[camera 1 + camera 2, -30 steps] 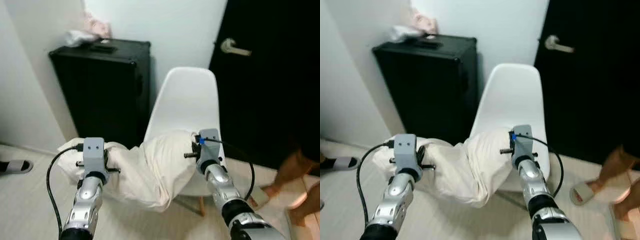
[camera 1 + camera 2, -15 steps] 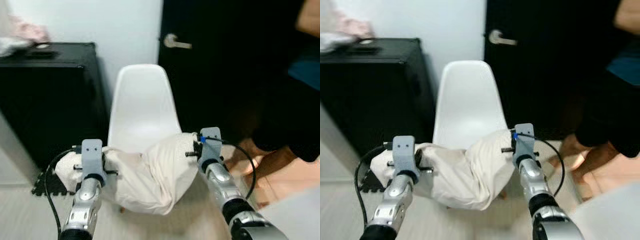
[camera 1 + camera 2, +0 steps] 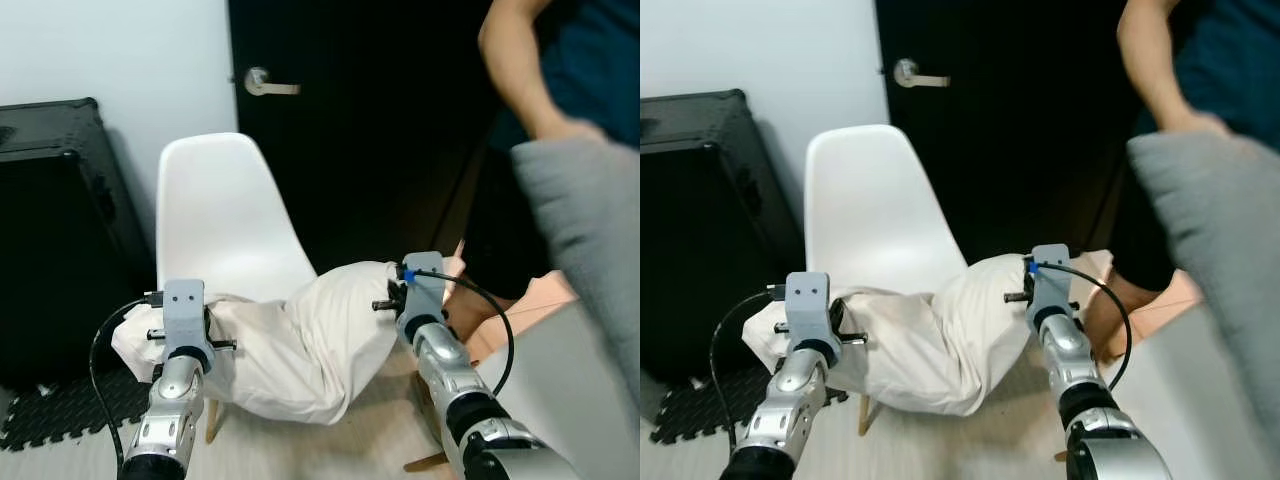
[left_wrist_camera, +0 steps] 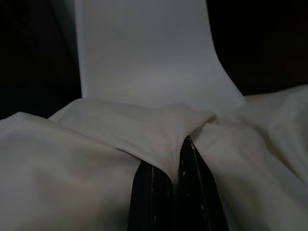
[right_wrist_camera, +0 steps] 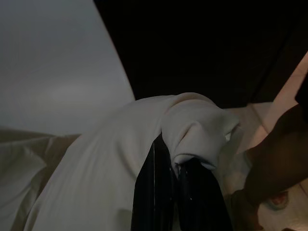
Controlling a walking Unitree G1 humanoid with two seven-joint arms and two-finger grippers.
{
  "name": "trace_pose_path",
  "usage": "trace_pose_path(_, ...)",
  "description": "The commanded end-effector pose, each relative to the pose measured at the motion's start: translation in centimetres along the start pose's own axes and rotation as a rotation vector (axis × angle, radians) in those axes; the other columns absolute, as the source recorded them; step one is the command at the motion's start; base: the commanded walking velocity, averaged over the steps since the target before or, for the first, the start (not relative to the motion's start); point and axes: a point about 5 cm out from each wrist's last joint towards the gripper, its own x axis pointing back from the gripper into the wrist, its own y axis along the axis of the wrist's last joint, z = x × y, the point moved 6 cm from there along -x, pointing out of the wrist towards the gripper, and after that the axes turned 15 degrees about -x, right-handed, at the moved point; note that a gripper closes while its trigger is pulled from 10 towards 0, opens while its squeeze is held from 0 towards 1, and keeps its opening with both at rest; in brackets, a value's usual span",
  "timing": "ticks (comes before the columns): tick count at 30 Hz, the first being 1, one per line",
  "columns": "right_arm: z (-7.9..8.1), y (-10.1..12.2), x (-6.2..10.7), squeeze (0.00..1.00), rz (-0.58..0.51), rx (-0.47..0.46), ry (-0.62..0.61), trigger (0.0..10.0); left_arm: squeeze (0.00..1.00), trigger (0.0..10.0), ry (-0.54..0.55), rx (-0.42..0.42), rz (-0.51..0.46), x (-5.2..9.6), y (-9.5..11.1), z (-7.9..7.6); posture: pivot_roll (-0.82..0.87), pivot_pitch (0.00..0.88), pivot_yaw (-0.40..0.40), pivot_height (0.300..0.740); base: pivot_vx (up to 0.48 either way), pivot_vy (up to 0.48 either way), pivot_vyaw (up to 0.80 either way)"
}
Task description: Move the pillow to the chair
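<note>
Door (image 3: 380,130), dark, stood behind your white chair (image 3: 215,215), with a person (image 3: 1200,90) on the right. You had the cream pillow (image 3: 300,340) hanging just in front of the chair seat, between both arms. Your left gripper (image 4: 169,185) was clamped on its cloth, your right gripper (image 5: 175,185) likewise pinched a fold.

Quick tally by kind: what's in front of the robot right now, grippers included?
Pillow: 1
Chair: 1
Black case: 1
Door: 1
Grey cushion: 1
Person: 1
Grippers: 2, left gripper and right gripper
Total: 8
</note>
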Motion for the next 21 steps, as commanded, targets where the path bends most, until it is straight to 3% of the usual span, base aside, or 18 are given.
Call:
trace_pose_path(1, 1.1, 0.2, -0.3, 0.0, -0.001, 0.014, 0.042, 10.0, 0.0, 10.0, 0.003, 0.0, -0.032, -0.2, 1.0, -0.1, 0.06, 0.02, -0.004, 0.74, 0.0, 0.0, 0.0)
trace_pose_path(11, 1.6, 0.5, -0.4, 0.0, -0.004, 0.024, 0.072, 10.0, 0.0, 10.0, 0.047, 0.012, -0.096, 0.0, 2.0, 0.8, 0.07, 0.023, -0.015, 0.74, 0.0, 0.0, 0.0)
trace_pose_path(21, 1.9, 0.7, -0.5, 0.0, -0.007, 0.025, 0.079, 10.0, 0.0, 10.0, 0.058, 0.012, -0.11, 0.0, 2.4, 1.3, 0.07, 0.029, -0.016, 0.74, 0.348, 0.0, 0.0)
